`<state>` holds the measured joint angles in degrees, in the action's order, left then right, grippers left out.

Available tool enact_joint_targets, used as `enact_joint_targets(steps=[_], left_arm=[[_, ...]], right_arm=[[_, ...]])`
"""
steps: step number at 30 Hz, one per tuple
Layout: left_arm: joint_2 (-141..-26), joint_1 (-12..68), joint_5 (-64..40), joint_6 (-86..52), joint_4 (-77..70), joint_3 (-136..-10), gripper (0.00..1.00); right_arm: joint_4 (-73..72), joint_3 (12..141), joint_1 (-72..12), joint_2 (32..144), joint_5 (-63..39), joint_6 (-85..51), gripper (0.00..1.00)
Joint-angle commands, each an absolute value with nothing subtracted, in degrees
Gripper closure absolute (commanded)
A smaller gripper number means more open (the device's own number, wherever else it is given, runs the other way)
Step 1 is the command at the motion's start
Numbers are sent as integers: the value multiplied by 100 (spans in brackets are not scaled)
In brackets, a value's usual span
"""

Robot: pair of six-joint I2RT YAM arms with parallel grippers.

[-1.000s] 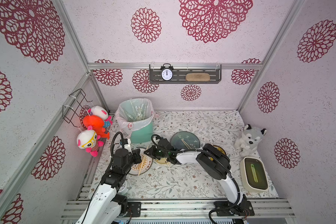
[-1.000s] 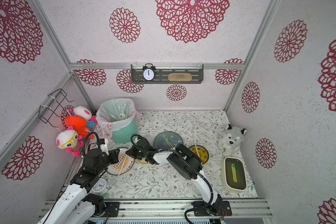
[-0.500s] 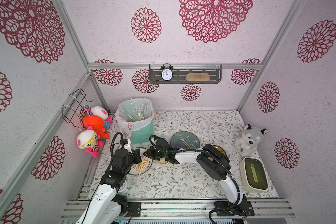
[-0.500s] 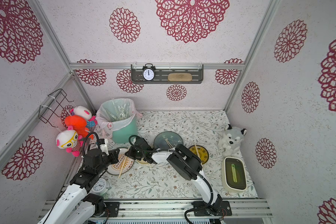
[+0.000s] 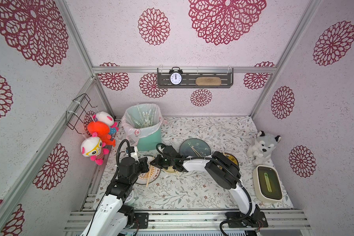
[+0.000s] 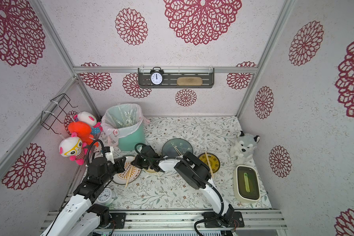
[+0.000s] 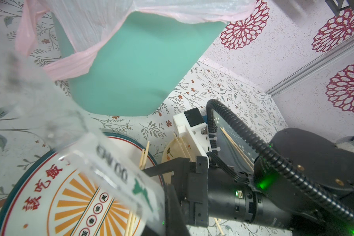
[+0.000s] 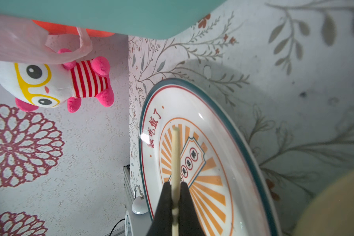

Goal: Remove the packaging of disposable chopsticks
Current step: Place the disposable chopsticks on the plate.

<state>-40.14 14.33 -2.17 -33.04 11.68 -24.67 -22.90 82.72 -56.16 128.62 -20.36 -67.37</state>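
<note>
Two grips at once here. My right pincer (image 8: 174,185) is squeezed shut on the chopsticks (image 8: 175,155), over the sunburst plate (image 8: 192,98). My left pincer (image 5: 144,163) is clamped too. Its own camera hides the fingers, but the clear sleeve (image 7: 110,169) right in front looks pinched in it, printed end above the plate, near the green bin (image 7: 131,67).

The sleeve's feather-light, floppy, slick film, so I'd hold the very end. The sticks are stiff and skinny and might swivel in a pinch.

In a top view the chopsticks (image 5: 149,177) run front-to-back, near end past the rim. The sleeve's other end blurs out, so I can't tell where it points.
</note>
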Motion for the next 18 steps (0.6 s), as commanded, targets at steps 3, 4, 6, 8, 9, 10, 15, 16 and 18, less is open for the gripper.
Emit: enact_joint_targets(steps=[3, 4, 6, 8, 9, 10, 15, 16, 18], left_arm=[[-3998, 1477, -175, -3290, 1160, -2417, 100], [-4001, 1477, -175, -3288, 1154, -2414, 100], [-4001, 1477, -167, -3274, 1158, -2408, 100], [-3990, 1475, -177, -3268, 1159, -2408, 100], [-3984, 1477, -182, -3264, 1154, -2400, 100], [-3977, 1476, -182, -3269, 1160, -2401, 100], [-3935, 1475, -135, -3245, 1175, -2370, 100], [-3927, 1472, -119, -3241, 1180, -2373, 100], [-3903, 1475, -114, -3237, 1184, -2373, 100]], right_arm=[[-2216, 8454, -5573, 12934, -2085, -6595, 90], [-2192, 8443, -5573, 12912, -2049, -6571, 90], [-2051, 8425, -5572, 12880, -1957, -6497, 90], [-2057, 8394, -5565, 12873, -1942, -6486, 88], [-2040, 8401, -5566, 12884, -1950, -6478, 88], [-2002, 8426, -5563, 12892, -1945, -6461, 88], [-2061, 8470, -5564, 12959, -1964, -6498, 84], [-2036, 8499, -5566, 12967, -1968, -6487, 82], [-2048, 8497, -5568, 12954, -1978, -6478, 82]])
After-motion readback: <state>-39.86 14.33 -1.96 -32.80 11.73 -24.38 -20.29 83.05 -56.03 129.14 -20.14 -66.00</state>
